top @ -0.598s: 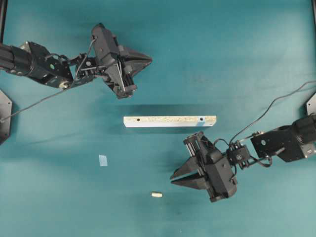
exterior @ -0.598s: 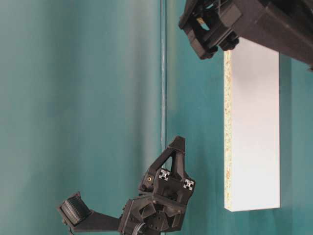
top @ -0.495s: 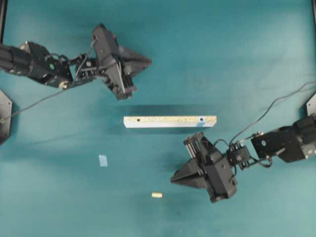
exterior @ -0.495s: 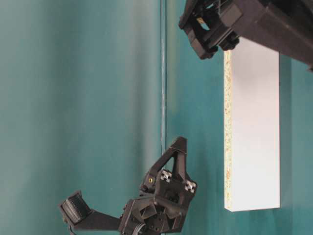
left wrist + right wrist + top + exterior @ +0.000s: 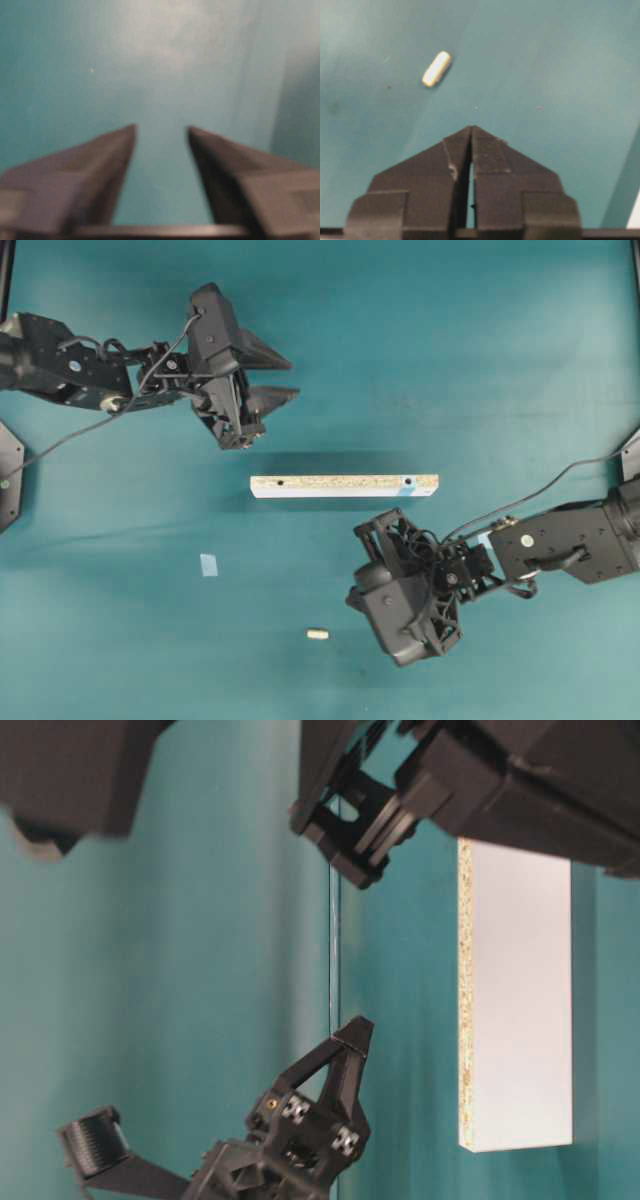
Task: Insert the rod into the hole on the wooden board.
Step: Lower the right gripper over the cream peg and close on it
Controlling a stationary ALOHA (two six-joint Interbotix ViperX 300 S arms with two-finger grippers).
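Since the earlier frame, your right gripper (image 5: pixel 471 131) has closed, empty, short of the rod (image 5: pixel 317 634) lying loose below the board (image 5: pixel 343 486). Left gripper (image 5: pixel 160 131) hangs wide above it. Descend like this and you risk knocking the rod away.

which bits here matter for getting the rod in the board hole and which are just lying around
For the job:
- rod, loose on the table, held by neither gripper
- wooden board
- hole by the light-blue patch
- right gripper, shut, near the rod
- left gripper, open, above the board

Just lying about:
- blue tape square
- second hole, in bare wood
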